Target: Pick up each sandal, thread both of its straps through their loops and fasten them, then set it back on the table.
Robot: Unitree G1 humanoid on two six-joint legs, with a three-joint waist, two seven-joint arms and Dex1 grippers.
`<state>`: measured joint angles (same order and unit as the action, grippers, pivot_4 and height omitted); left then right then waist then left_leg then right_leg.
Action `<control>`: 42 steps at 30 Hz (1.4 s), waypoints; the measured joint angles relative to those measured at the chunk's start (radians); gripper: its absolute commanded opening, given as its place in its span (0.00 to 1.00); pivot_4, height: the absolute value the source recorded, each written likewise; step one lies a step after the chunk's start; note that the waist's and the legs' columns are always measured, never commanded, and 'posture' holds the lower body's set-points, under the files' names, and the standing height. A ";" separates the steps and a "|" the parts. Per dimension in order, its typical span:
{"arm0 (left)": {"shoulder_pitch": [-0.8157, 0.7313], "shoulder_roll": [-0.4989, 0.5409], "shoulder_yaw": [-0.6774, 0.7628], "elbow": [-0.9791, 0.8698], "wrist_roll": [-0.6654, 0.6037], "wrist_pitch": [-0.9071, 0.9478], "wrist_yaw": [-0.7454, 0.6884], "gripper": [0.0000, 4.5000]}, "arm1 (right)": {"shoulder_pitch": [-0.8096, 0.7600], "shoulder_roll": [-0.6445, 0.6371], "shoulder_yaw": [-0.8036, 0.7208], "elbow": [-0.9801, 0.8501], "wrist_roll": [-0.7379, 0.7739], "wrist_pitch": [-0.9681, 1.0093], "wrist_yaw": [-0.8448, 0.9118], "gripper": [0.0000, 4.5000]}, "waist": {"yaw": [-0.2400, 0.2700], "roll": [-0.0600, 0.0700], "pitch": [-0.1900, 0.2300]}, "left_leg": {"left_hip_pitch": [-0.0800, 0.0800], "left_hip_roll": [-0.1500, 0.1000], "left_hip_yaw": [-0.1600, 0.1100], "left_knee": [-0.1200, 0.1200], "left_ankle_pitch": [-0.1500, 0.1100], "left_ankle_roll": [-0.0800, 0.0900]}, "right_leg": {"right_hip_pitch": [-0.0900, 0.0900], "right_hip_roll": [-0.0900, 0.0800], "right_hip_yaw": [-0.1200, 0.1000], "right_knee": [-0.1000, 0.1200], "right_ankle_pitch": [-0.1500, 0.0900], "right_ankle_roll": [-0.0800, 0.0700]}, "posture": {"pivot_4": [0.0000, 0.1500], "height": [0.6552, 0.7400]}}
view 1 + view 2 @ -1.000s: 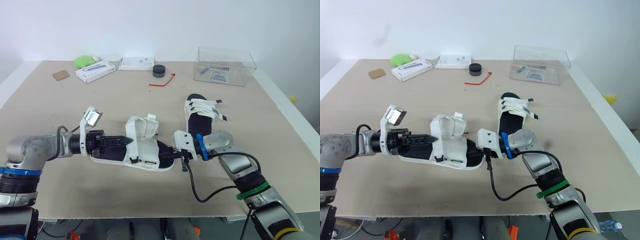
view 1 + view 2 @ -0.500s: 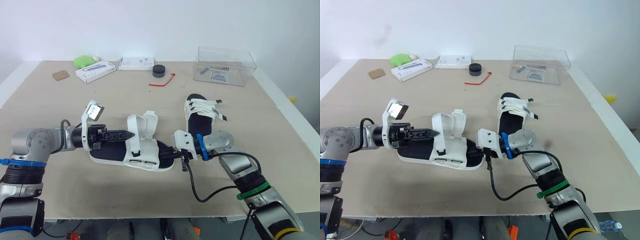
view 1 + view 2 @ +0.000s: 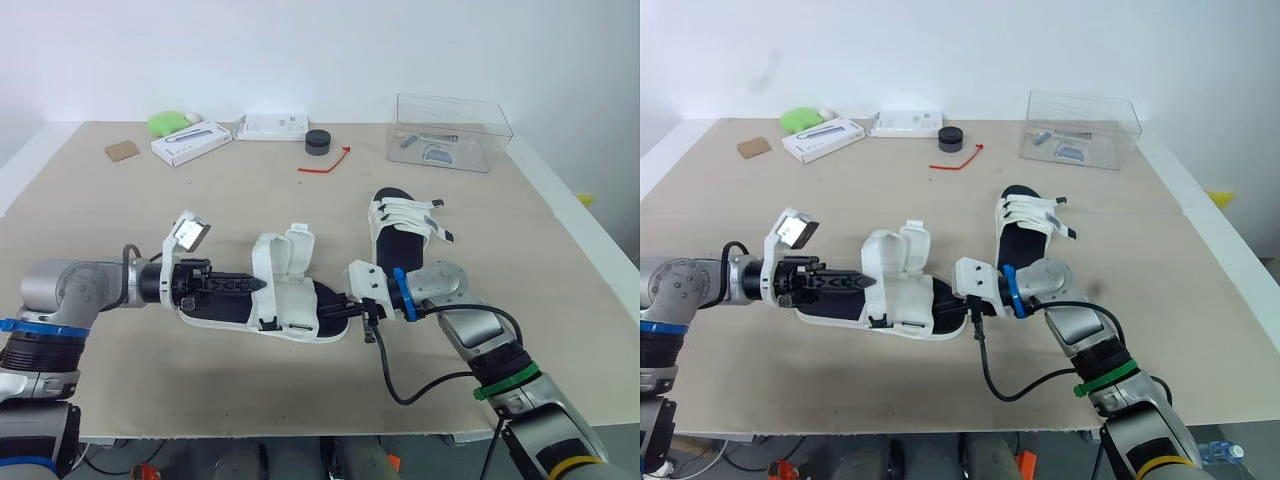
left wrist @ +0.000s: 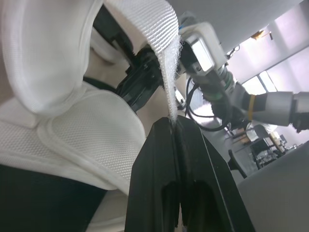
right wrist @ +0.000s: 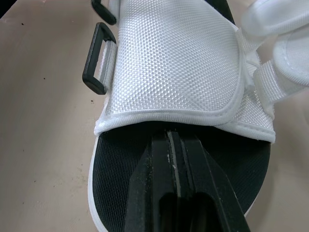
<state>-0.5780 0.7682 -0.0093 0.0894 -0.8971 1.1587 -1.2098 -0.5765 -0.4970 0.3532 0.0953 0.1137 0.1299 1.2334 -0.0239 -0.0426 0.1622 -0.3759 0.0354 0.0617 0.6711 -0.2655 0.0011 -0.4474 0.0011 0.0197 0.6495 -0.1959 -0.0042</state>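
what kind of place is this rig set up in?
Likely a robot lab or test room: a bare worktable against a blank white wall, with loose props such as a clear box and a white carton.

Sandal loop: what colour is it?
The loop is black, clearest in the right wrist view.

My left arm point(image 3: 75, 290) reaches in from the left with the forearm nearly level and the wrist straight, pointing across toward my right side. The left claw point(image 3: 255, 284) is clamped tight, with a strap point(image 4: 166, 48) end nipped between its fingertips. My right arm point(image 3: 480, 335) comes up from the lower right, bent at the elbow, forearm angled in toward the left one. The right claw point(image 3: 338, 302) has its fingers point(image 5: 159, 164) pressed together, tips at the toe end of the sandal point(image 5: 169, 63). The two claws point at each other, near but apart
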 measured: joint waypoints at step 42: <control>-0.092 -0.026 -0.091 0.058 0.148 -0.077 -0.129 0.01 | 0.009 0.003 0.000 -0.017 -0.002 0.011 -0.019 0.00 | 0.000 0.000 0.000 | -0.001 -0.004 -0.001 0.000 -0.001 0.002 | 0.000 -0.003 0.000 0.000 -0.002 0.003 | 1.00 1.00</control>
<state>-0.6702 0.7418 -0.1003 0.1475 -0.7488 1.0815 -1.3384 -0.5675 -0.4939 0.3532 0.0779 0.1117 0.1408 1.2139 -0.0239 -0.0427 0.1623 -0.3773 0.0317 0.0609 0.6711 -0.2669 0.0026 -0.4473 -0.0023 0.0196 0.6493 -0.1983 -0.0012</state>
